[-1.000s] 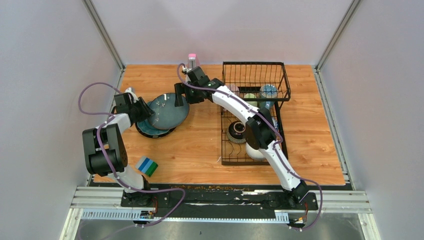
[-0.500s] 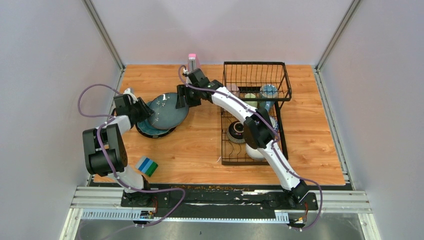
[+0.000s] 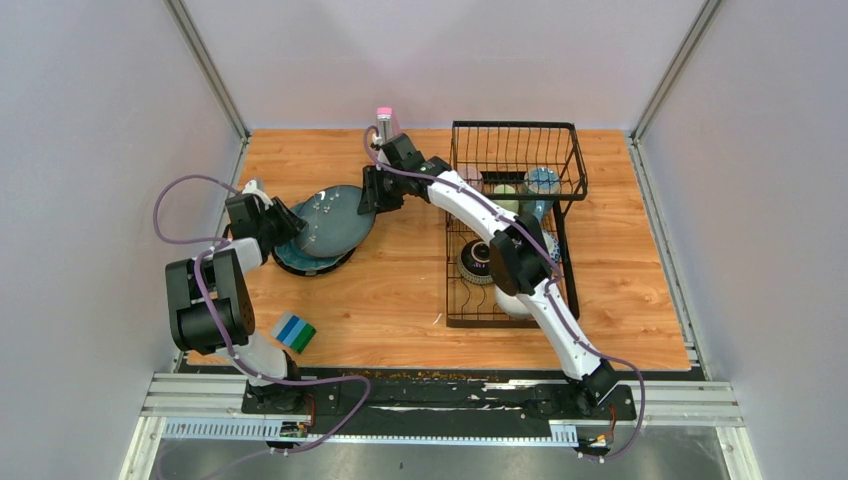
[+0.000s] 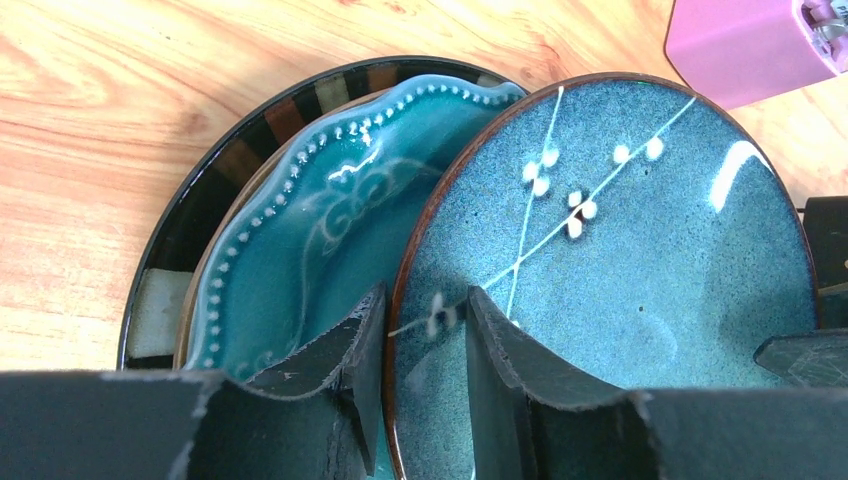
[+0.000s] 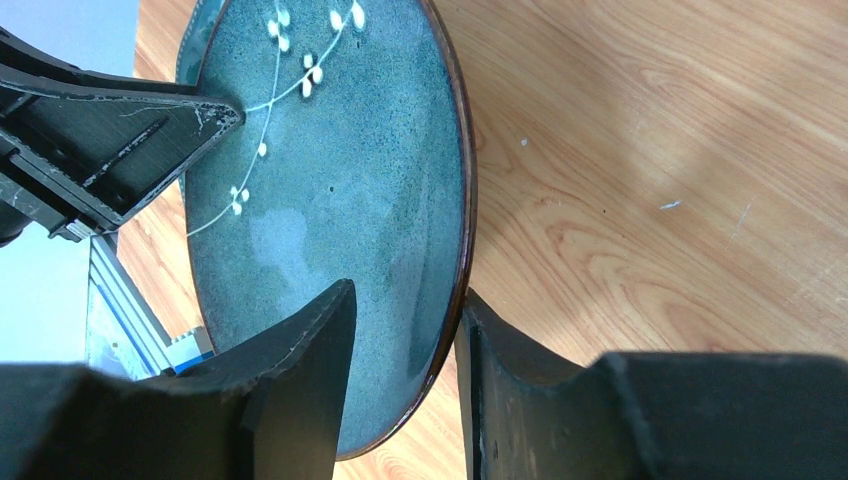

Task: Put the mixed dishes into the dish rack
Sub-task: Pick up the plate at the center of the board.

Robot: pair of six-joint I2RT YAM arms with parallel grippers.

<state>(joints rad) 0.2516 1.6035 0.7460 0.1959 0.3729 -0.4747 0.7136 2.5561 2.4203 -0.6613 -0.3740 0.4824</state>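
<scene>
Your left gripper [image 4: 425, 300] clamps the flecked plate [image 4: 620, 250] — right gripper [image 5: 405, 295] straddles its rim, grip unclear. Release left early and you drop it.

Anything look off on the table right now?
The speckled plate is tilted up off the other plates, left claw clamped on one rim, right claw straddling the opposite rim. The pink metronome at the back and striped block front left aren't dishes.

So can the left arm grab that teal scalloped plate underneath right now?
Probably not: the left gripper is clamped on the speckled blue-grey plate, which leans over the teal scalloped plate.
</scene>
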